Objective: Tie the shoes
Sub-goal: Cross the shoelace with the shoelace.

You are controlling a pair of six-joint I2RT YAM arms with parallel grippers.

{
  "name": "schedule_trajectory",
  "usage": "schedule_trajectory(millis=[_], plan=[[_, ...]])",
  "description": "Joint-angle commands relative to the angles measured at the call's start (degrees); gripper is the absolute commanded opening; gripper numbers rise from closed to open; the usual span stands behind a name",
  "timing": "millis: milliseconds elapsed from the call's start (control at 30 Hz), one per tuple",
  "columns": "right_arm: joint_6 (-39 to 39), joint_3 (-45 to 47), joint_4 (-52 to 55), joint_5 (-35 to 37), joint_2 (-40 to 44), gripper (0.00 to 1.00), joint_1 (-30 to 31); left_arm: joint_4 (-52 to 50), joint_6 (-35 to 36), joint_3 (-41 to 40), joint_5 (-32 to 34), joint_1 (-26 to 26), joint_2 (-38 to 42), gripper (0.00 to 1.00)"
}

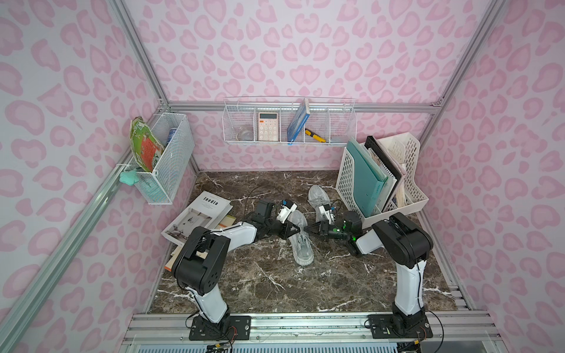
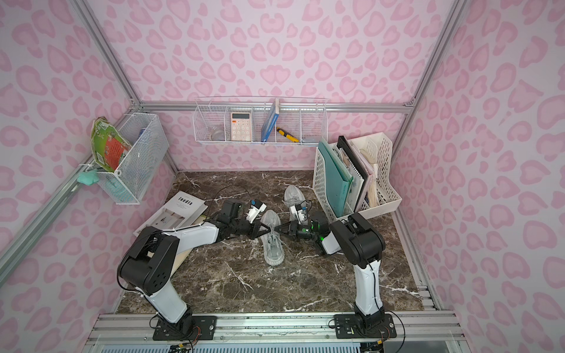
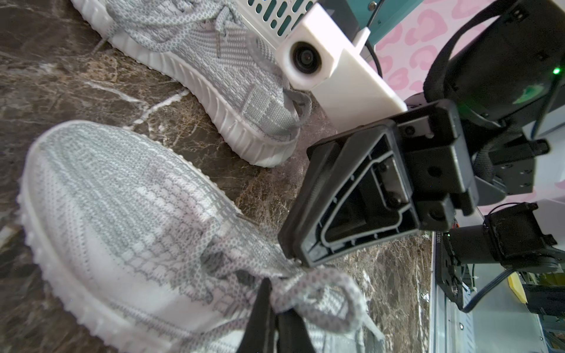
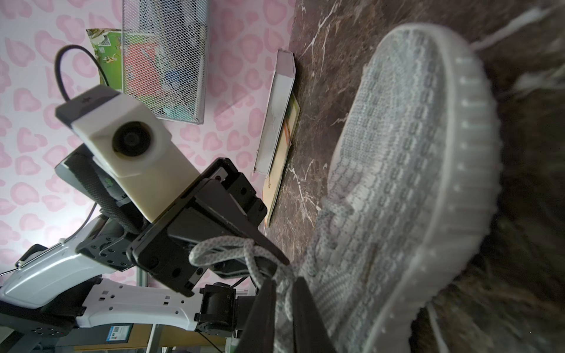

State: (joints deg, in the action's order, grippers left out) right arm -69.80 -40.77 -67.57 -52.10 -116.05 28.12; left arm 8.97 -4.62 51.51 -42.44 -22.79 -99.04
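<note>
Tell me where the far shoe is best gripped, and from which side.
I would pinch the far shoe by its heel loop, coming from the arms' side: the heel points that way, the loop stands free, the file rack stands close beside it.

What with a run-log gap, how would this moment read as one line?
left claw: shut on laces; right claw: opening at laces; near shoe: between claws; far shoe: untouched
</note>
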Motion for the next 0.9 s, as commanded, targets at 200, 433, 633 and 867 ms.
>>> schedule_trajectory(millis=[200,433,633,867], plan=[[11.0,-1.9,11.9,0.3,1.2,0.13,2.7,3.3,-4.9,-0.3,6.6,-1.2,0.6,0.0],[10.9,-1.8,11.3,0.5,0.6,0.06,5.1,4.7,-7.7,-1.4,14.1,-2.9,0.8,0.0],[11.3,-1.5,11.1,0.4,1.5,0.06,5.0,6.1,-7.0,-1.5,13.7,-3.2,-0.5,0.0],[11.9,0.9,11.7,3.2,4.9,0.15,0.1,8.9,-3.1,-2.8,7.8,-2.8,-0.4,0.0]])
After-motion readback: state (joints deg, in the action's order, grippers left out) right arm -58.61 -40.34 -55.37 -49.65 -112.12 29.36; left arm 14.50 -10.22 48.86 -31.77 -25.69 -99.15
